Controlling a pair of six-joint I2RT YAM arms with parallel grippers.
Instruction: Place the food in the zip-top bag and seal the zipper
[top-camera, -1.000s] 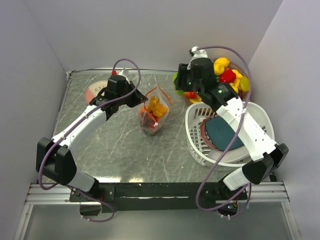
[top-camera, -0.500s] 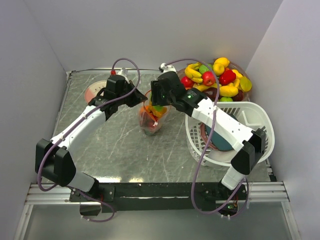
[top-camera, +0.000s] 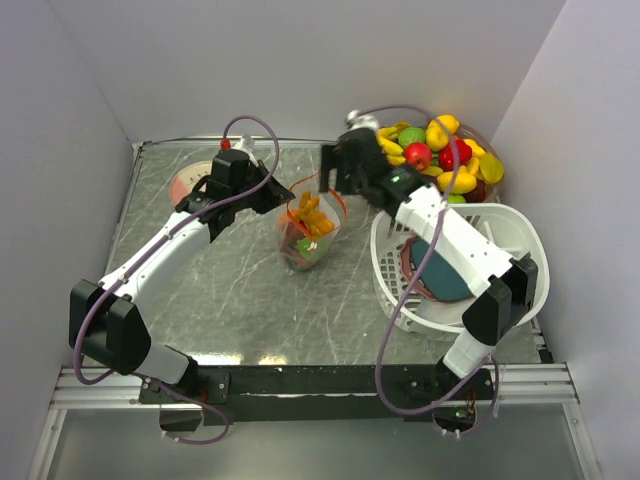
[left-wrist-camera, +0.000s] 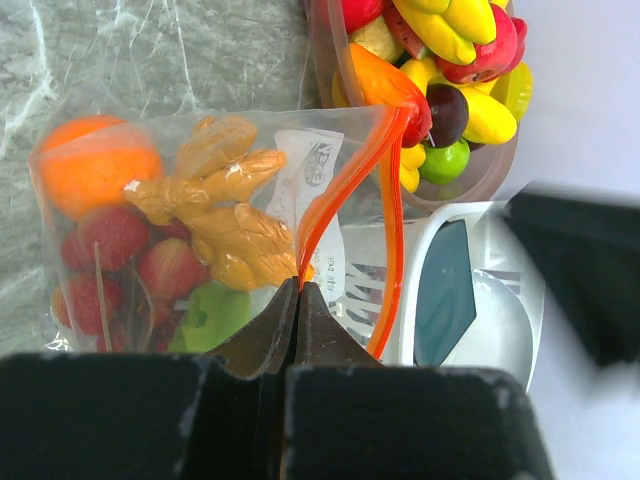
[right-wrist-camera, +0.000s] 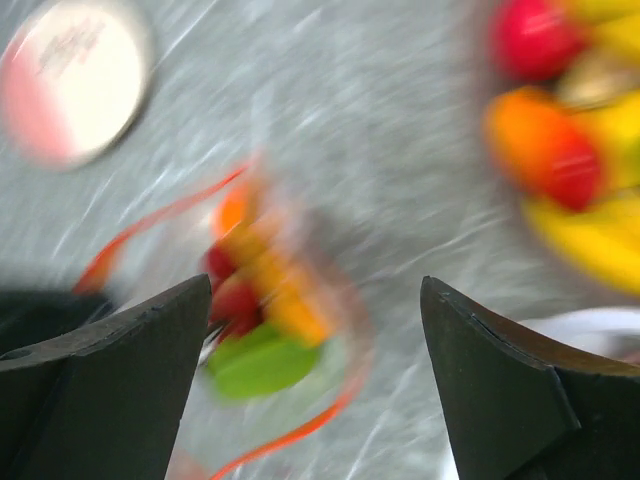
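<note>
At the middle of the tabletop (top-camera: 230, 290) you have the zip-top bag (top-camera: 303, 235) standing with its mouth up and open, and some of the food (left-wrist-camera: 225, 205) already sits inside: an orange piece, a knobbly tan one, red berries and something green. Your left gripper (left-wrist-camera: 298, 300) is clenched on the zipper (left-wrist-camera: 345, 170), pinching the orange-red strip at the left side of the mouth. Your right gripper (right-wrist-camera: 315, 300) hangs just above and behind the bag with its fingers spread wide and nothing between them; that wrist view is blurred, so don't trust it for detail. More food lies heaped in the clear bowl (left-wrist-camera: 322, 55) at the far right, beyond the white basket (top-camera: 395, 290). Expect the bag to behave as thin, crinkly film: light, floppy, and likely to slump or fold its mouth shut if you let go of the strip. The strip looks like its stiffest part, so that is where to take hold, both for propping the mouth and for sealing. The toy pieces look hard, glossy and light, so they may slide in the fingers; grip them across the middle and drop them from low over the mouth. You cannot see the slider from here.
</note>
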